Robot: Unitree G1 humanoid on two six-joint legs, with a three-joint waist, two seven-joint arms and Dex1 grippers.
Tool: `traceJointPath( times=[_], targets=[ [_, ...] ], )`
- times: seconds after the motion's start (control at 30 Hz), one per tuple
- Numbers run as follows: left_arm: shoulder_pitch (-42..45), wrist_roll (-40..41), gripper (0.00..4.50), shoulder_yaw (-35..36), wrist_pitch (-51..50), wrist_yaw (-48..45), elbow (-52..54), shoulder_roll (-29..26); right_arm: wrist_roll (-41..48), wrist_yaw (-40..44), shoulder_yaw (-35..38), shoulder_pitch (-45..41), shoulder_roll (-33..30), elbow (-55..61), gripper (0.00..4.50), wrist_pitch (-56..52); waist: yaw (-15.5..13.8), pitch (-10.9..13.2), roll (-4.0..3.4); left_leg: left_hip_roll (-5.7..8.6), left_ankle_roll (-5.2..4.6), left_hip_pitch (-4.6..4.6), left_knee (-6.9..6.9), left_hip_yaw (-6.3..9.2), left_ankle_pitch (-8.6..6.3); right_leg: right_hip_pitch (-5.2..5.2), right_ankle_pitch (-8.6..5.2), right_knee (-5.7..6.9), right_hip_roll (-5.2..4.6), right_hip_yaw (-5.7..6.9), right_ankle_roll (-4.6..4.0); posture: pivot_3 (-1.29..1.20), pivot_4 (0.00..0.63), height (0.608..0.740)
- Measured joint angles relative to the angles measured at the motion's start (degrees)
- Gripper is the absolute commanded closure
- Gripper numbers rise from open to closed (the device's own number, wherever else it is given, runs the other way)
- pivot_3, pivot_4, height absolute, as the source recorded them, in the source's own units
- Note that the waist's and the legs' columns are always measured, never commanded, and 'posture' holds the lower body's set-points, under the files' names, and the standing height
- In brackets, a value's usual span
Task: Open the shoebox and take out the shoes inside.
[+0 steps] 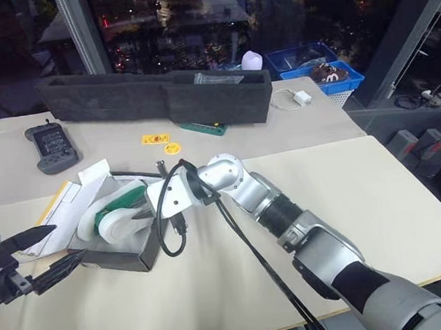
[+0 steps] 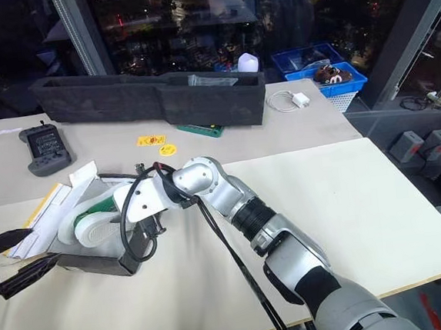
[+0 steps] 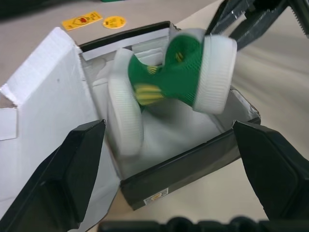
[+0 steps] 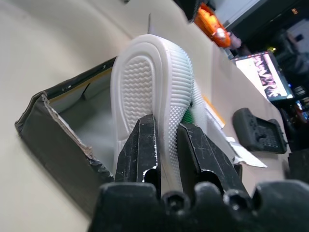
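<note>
Right gripper (image 4: 166,140) pinched tight, arm reaching toward 10 o'clock; left gripper (image 1: 46,250) spread wide, pointing 3 o'clock.

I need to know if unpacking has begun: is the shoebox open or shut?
Open: the shoebox shows its white interior, and the right gripper is shut on one shoe, holding it over the box.

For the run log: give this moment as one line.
right gripper: shut on shoe | shoebox: open | left gripper: open
</note>
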State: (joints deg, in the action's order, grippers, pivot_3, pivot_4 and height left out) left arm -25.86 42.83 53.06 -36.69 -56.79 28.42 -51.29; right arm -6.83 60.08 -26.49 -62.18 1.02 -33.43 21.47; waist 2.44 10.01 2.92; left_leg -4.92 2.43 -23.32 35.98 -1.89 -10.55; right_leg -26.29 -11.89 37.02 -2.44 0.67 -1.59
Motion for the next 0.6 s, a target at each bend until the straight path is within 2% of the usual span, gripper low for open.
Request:
traceJointPath(
  times=[0.3, 0.4, 0.6],
  targets=[
    [1.28, 0.00, 0.00, -0.55, -1.13, 0.54, 0.01, -0.17, 10.46, 5.84, 3.57, 1.39, -0.81, 7.25, 4.27, -5.70, 0.01, 0.00, 0.00, -0.01, 0.00, 0.03, 0.00, 0.00, 0.00, 0.01, 0.00, 0.01, 0.00, 0.00, 0.01, 0.00, 0.150, 0.730],
    [1.39, 0.04, 0.00, -0.54, -1.31, 0.64, 0.16, -0.20, 12.24, 5.73, 5.08, 1.79, -1.97, 8.39, 4.27, -9.28, -0.01, 0.00, 0.00, 0.00, 0.00, 0.02, 0.02, 0.00, 0.00, 0.01, 0.00, 0.01, -0.01, 0.00, 0.01, 0.00, 0.150, 0.730],
    [1.01, 0.04, 0.00, -0.52, -2.34, 1.06, 0.41, -0.15, 16.45, 2.04, 13.33, 1.76, -8.33, 13.01, 4.27, -18.35, -0.57, -0.01, 0.01, 0.03, 0.00, 0.00, 0.00, -0.01, 0.00, 0.01, -0.01, -0.02, -0.03, -0.01, 0.01, 0.00, 0.150, 0.730]
  ],
)
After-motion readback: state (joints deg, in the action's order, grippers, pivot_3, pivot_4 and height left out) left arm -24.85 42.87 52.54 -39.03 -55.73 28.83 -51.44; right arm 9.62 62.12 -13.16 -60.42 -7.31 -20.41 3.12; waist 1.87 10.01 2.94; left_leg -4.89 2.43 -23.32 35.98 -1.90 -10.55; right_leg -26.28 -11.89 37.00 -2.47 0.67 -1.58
